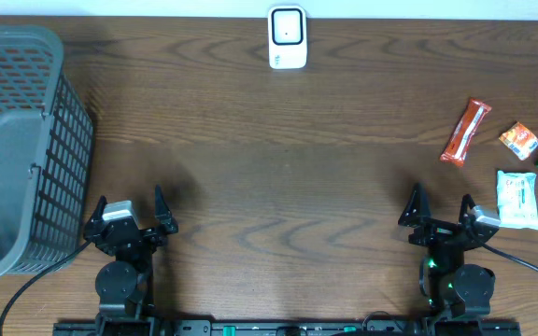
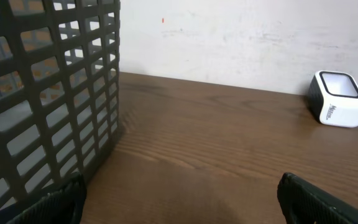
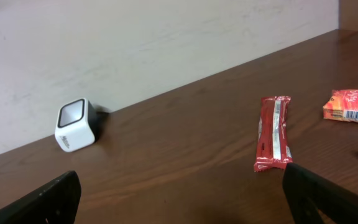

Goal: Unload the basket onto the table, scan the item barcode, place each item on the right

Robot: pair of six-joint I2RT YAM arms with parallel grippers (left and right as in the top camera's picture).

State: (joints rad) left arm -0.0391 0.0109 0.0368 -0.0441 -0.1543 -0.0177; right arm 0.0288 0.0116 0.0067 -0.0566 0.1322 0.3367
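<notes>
– Overhead: our right gripper (image 1: pixel 439 207) stands wide apart, empty.
– Where do we find the item?
– Red bar (image 1: pixel 465 132) ahead, slightly right, long axis nearly fore-and-aft; scanner (image 1: pixel 287 37) far ahead-left. Our right arm is nearer.

The table (image 1: pixel 278 177) is lit softly and evenly from above, with a faint shadow cast beside the basket (image 1: pixel 26 140). The wall (image 2: pixel 241 37) is rendered pale and slightly washed out; fingers (image 2: pixel 55 208) at the wrist views' lower edges are blurred.
</notes>
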